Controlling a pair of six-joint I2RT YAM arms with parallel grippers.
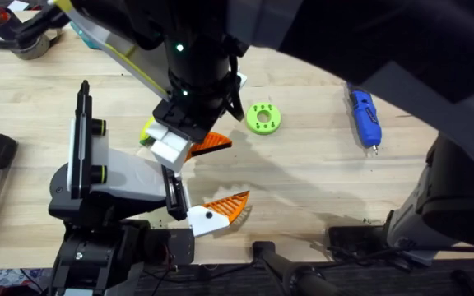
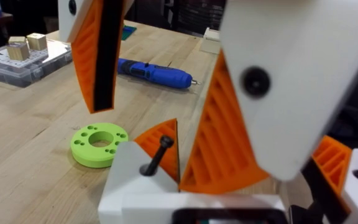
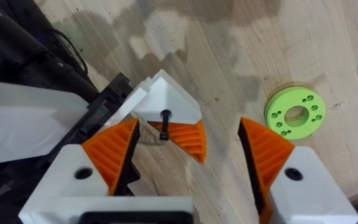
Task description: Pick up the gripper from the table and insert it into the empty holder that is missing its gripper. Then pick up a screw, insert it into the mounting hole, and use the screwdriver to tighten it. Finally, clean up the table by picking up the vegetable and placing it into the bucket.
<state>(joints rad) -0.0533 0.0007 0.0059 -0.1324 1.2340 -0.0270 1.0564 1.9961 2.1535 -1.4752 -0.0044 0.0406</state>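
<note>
Beside green disc (image 3: 295, 114), right gripper (image 3: 191, 155) spread wide over black screw (image 3: 165, 123) in white block (image 3: 166, 99); left fingers: open.

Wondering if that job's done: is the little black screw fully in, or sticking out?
Sticking out. The screw shows bare shaft above the white block, and it leans in the left wrist view.

A: Where's the bright green round disc with holes (image 1: 263, 118)?
B: Mid-table, left of the blue screwdriver (image 1: 364, 118).
A: And the white block with orange ribbed finger (image 1: 217, 211)?
B: Near the front edge, touching the grey-white and black robot hand assembly (image 1: 109, 179), right of it.
</note>
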